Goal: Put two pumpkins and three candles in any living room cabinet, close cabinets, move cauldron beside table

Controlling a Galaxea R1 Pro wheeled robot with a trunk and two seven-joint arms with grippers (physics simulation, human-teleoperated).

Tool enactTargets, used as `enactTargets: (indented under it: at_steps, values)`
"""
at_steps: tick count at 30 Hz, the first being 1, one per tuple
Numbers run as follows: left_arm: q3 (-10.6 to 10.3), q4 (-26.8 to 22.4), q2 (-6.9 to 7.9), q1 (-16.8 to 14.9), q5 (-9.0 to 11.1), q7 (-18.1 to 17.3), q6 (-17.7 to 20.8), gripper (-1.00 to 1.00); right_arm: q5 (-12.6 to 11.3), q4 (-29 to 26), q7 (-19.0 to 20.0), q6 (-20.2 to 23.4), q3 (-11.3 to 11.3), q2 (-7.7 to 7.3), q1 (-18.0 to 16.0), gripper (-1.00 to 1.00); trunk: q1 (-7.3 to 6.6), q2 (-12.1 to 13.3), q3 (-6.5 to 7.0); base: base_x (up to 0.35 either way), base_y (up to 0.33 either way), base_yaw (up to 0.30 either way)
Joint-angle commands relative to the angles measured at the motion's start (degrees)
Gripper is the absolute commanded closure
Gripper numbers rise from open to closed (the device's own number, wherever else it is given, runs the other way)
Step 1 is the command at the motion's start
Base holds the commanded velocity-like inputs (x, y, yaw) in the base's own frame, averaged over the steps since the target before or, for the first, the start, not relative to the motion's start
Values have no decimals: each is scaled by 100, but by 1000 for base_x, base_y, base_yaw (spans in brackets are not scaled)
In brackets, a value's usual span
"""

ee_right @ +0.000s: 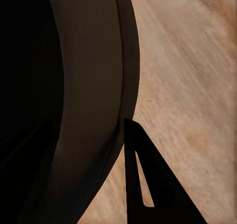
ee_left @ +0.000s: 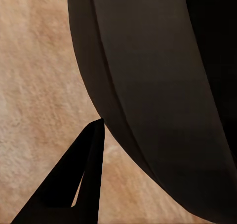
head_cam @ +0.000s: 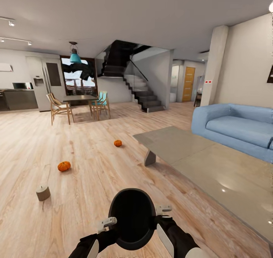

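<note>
Listing by size: living room contents, largest first.
Floor (head_cam: 91, 167): light wood planks running back to the dining area and staircase (head_cam: 146, 95).
Sofa (head_cam: 237, 127): blue, on the right, just behind the table.
Table (head_cam: 212, 167): long, low, thin grey top, right of centre, near corner beside the cauldron.
Cauldron (head_cam: 132, 218): black, round-bellied, held up between both arms at the bottom of the head view, mouth facing the camera; its dark wall crosses the left wrist view (ee_left: 163, 95) and the right wrist view (ee_right: 74, 110).
Left gripper (head_cam: 108, 222): pressed to the cauldron's left side; one dark finger (ee_left: 74, 184) touches the pot's wall; how wide the jaws stand, cannot tell.
Right gripper (head_cam: 163, 209): against the cauldron's right side; one finger (ee_right: 148, 184) meets the rim edge; jaw opening cannot tell.
Near pumpkin (head_cam: 64, 166): bright orange, on the floor, left of the cauldron.
Far pumpkin (head_cam: 118, 143): on the floor, left of the table's end.
Candle (head_cam: 43, 192): squat olive-grey stub, on the floor near the near pumpkin.
</note>
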Motion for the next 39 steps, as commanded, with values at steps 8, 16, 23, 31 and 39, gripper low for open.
enactTargets:
  at_steps: [8, 16, 23, 31, 39]
  values:
    - [32, 2, 9, -2, 232, 5, 6, 100, -45, -19, 258, -67, 15, 0, -6, 100, 20, -13, -174, 0, 0, -19]
    - [32, 2, 9, -2, 232, 5, 6, 100, -45, -19, 258, -67, 15, 0, -6, 100, 20, -13, -159, 0, 0, -103]
    - [32, 2, 9, -2, 232, 5, 6, 100, -45, -19, 258, -67, 15, 0, -6, 100, 20, -13, -128, 0, 0, -224]
    - [32, 2, 9, -2, 232, 5, 6, 100, -45, -19, 258, -67, 15, 0, -6, 100, 28, -17, -157, 0, 0, -232]
    - [32, 2, 9, -2, 232, 5, 6, 100, -45, -19, 258, -67, 15, 0, -6, 100, 49, -28, -323, 0, 0, -72]
